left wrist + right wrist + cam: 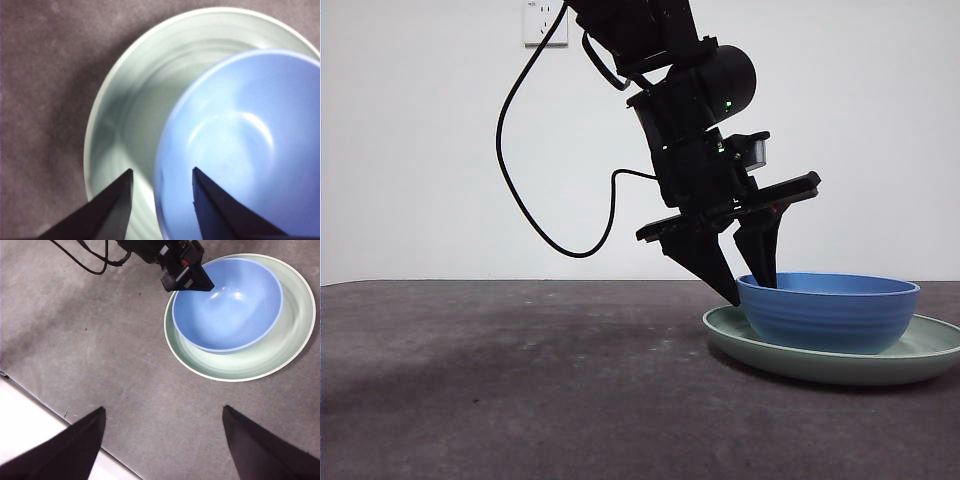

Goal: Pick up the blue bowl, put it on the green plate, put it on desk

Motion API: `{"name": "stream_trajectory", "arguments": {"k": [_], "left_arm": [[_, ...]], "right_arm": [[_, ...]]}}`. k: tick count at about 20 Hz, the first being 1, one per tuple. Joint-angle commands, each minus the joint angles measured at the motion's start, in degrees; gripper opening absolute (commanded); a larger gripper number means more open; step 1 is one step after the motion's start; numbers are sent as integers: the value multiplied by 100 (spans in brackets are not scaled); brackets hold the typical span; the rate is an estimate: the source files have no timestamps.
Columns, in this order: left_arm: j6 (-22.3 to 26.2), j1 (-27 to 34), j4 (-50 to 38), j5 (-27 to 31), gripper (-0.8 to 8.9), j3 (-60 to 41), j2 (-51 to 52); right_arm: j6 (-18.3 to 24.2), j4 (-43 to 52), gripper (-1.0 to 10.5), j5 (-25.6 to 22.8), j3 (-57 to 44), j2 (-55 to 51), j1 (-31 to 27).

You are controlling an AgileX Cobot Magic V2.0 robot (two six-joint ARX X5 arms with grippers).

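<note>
You see the blue bowl (828,311) sitting in the green plate (920,352) at the lower right of the front view, on the desk (520,390). Your left end effector (748,287) straddles the bowl's near rim, jaws released. Your right end effector (162,440) hangs high above, spread wide.

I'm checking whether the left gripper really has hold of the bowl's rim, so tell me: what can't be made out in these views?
- Contact at the rim: the left gripper straddles the blue bowl's rim, one jaw inside, one outside; the blurred left wrist view hides any touching.
- Inner jaw tip: the bowl's wall hides it in the front view.
- Bowl's foot on the green plate: the plate's raised rim hides it.
- Right gripper: its jaws are cut off by the picture's bottom edge.
</note>
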State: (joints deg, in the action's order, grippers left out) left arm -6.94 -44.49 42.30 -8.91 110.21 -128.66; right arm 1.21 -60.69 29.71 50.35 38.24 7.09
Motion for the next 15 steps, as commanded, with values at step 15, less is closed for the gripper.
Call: {"name": "stream_trajectory", "arguments": {"k": [15], "left_arm": [[267, 691, 997, -24, 218, 706, 2323]], "right_arm": [[-57, 28, 374, -131, 111, 22, 15]]}}
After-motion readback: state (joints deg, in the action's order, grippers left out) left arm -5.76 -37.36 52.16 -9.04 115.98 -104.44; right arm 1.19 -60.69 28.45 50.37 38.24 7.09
